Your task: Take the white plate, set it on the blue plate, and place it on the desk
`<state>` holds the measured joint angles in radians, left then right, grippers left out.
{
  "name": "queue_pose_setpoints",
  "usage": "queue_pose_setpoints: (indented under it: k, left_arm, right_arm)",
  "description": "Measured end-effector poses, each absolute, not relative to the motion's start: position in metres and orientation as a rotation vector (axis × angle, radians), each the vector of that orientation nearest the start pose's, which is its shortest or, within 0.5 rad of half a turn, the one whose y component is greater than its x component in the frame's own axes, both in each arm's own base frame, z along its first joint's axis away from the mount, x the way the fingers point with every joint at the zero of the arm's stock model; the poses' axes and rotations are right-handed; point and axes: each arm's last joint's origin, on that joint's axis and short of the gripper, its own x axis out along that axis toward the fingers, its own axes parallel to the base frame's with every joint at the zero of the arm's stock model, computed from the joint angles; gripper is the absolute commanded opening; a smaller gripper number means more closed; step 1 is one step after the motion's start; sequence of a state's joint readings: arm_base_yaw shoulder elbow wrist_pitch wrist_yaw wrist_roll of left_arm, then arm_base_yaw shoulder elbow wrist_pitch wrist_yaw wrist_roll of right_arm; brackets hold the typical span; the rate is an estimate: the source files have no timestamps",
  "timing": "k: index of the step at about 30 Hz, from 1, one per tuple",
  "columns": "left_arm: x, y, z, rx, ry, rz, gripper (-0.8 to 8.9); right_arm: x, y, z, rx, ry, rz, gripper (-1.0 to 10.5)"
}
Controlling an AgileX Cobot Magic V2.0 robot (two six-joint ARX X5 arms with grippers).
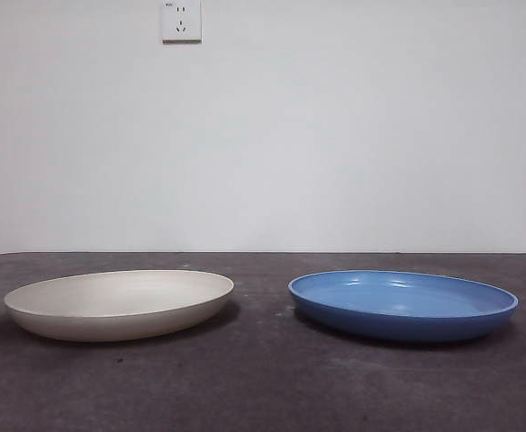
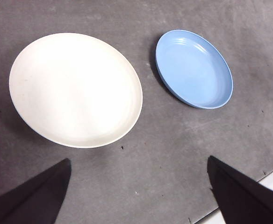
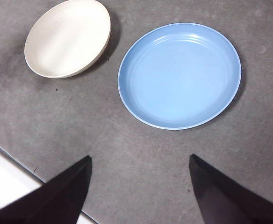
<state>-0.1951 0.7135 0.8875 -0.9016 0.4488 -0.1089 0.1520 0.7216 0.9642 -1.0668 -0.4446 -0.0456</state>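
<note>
- From my remote station, the front view shows the white plate [image 1: 119,304] resting flat on the desk [image 1: 263,387], out toward 9 o'clock from the middle of the scene.
- The blue plate [image 1: 403,306] sits flat on the same surface toward 3 o'clock, near the white one but apart from it, with a strip of bare dark grey desk between their rims.
- Both plates are empty as far as I can see, and neither is stacked on the other.
- On the pale wall behind, I see a white wall socket [image 1: 181,20] up near 12 o'clock, well above the plates.
- In the front view I see no arm over either plate, so nothing stands between the two plates there.
- My left gripper [image 2: 139,189] hangs above the desk with its jaws spread wide and nothing between them; the white plate [image 2: 75,89] lies nearest to it, the blue plate [image 2: 194,68] farther off.
- My right gripper [image 3: 140,184] also hangs above the desk, jaws wide apart and empty; the blue plate [image 3: 179,75] is the closer one here, the white plate [image 3: 67,38] beyond it.
- In both wrist views I see a pale strip at the desk's edge [image 3: 5,175] close to the jaws.
</note>
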Motion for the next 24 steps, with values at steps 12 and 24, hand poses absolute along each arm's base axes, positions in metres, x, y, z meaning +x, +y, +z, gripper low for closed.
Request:
queue_pose_setpoints:
  k: [12,24]
  left_arm:
    - [0.151,-0.039,0.304,-0.153,0.816,-0.450,4.72]
    - [0.231,-0.051,0.273,-0.092,0.966,-0.291,4.67]
  right_arm:
    - [0.106,0.029,0.326,0.081,0.812,0.580,3.4]
    - [0.106,0.029,0.326,0.080,0.812,0.580,3.4]
